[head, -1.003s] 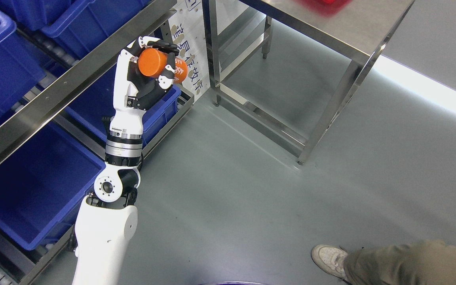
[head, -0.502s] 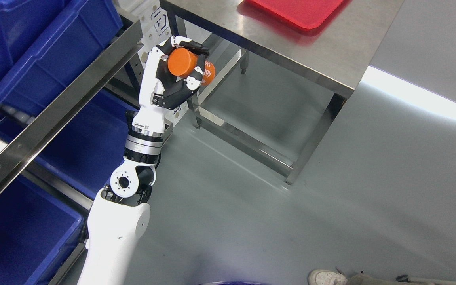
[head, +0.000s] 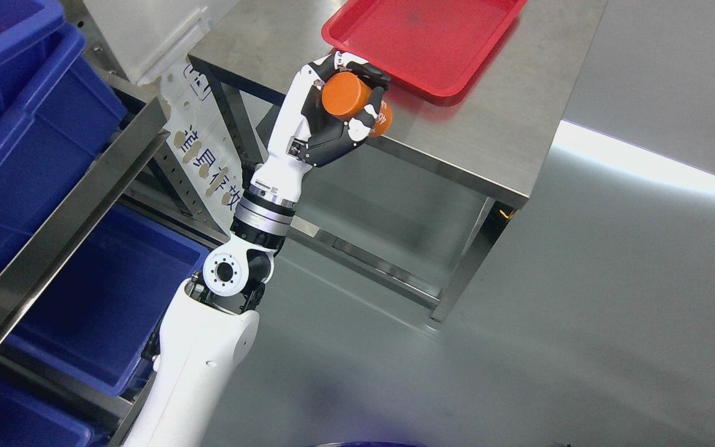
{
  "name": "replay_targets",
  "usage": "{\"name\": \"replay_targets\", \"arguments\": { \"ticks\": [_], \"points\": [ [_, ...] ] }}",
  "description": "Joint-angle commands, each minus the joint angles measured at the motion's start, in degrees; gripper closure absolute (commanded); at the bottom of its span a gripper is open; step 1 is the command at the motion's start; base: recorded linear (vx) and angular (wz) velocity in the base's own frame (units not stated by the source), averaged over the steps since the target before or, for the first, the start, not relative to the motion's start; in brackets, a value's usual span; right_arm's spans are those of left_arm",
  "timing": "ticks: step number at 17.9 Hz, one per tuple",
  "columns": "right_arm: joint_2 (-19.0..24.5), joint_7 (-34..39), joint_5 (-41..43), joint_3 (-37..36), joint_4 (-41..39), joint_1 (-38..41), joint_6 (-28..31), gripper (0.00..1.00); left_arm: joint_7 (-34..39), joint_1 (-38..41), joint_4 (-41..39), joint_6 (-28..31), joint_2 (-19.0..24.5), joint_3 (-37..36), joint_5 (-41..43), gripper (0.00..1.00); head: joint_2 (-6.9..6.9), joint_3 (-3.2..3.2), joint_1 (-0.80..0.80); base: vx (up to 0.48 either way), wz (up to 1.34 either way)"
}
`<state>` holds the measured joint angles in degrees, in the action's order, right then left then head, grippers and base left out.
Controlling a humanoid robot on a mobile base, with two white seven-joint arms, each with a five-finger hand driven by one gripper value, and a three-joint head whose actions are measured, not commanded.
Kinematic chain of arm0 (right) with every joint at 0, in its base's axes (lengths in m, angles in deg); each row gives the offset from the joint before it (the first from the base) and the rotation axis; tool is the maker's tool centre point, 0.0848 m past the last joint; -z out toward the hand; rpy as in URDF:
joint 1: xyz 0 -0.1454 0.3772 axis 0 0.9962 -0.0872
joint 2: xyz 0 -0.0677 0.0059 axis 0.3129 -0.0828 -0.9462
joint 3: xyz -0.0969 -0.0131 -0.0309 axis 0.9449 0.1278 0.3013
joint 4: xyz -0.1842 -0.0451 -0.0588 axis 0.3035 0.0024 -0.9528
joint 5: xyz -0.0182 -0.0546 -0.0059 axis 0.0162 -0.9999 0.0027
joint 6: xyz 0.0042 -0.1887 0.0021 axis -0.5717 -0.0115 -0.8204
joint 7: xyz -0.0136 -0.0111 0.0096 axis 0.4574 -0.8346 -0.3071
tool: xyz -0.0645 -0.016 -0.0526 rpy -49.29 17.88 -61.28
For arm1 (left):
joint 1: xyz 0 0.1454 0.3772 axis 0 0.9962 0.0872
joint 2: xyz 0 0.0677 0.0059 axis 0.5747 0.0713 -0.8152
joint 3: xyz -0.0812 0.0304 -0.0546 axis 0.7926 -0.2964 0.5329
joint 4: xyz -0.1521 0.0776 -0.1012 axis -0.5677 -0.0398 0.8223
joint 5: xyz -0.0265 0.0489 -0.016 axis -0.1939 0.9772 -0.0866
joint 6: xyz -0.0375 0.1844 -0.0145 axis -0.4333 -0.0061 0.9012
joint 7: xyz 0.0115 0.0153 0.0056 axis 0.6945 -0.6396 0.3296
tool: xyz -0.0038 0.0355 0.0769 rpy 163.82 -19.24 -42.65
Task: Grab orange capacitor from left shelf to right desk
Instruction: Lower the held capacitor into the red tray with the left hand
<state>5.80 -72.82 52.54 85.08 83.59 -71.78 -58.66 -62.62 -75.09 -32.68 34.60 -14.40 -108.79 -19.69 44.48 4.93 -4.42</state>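
Orange capacitor [head: 352, 100] | gripped in left hand [head: 332, 105] | above desk [head: 506, 130] edge

A robot's left arm [head: 208, 347] has a smooth, glossy white shell. Its elbow is a round white disc joint with a dark centre and small screws, set in black brackets. A ribbed silver ring circles the wrist. The left hand [head: 326, 118] has a white back, black palm, and black fingers [head: 360, 127] with white joints.

Orange capacitor [head: 348, 99]; red tray [head: 422, 43]; blue bins [head: 35, 143]; white-and-black left hand [head: 326, 121]
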Motion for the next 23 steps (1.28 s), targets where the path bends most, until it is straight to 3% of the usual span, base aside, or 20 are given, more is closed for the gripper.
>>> {"name": "replay_targets", "arguments": {
  "ticks": [1, 6, 11, 13, 17, 23],
  "points": [
    [-1.0, -0.01, -0.18, -0.7, -1.0, 1.15, 0.0, 0.0, -0.01, -1.27, -0.49, 0.02, 0.99, -4.89, -0.09, 0.98, 0.0, 0.0, 0.0, 0.244, -0.14],
    [-1.0, -0.01, -0.18, -0.7, -1.0, 1.15, 0.09, 0.0, 0.08, -4.43, -0.5, 1.07, 0.99, -4.28, -0.17, 0.98, 0.0, 0.0, 0.0, 0.215, -0.11],
    [-1.0, -0.01, -0.18, -0.7, -1.0, 1.15, 0.09, 0.0, 0.34, -14.26, -0.49, 6.43, 0.99, -1.65, -3.94, 0.98, 0.0, 0.0, 0.0, 0.198, -0.06],
    [-1.0, -0.01, -0.18, -0.7, -1.0, 1.15, 0.0, 0.0, 0.34, -17.34, 0.29, 12.11, 0.99, -2.16, -6.4, 0.98, 0.0, 0.0, 0.0, 0.167, -0.01],
    [-1.0, -0.01, -0.18, -0.7, -1.0, 1.15, 0.09, 0.0, 0.69, -20.95, 10.99, 14.88, 0.99, -8.66, -6.33, 0.98, 0.0, 0.0, 0.0, 0.147, 0.0],
    [-1.0, -0.01, -0.18, -0.7, -1.0, 1.15, 0.09, 0.0, -0.01, -19.4, 19.27, 14.88, 0.99, -9.02, -5.37, 0.96, 0.0, 0.0, 0.0, 0.112, 0.01]
  ]
}}
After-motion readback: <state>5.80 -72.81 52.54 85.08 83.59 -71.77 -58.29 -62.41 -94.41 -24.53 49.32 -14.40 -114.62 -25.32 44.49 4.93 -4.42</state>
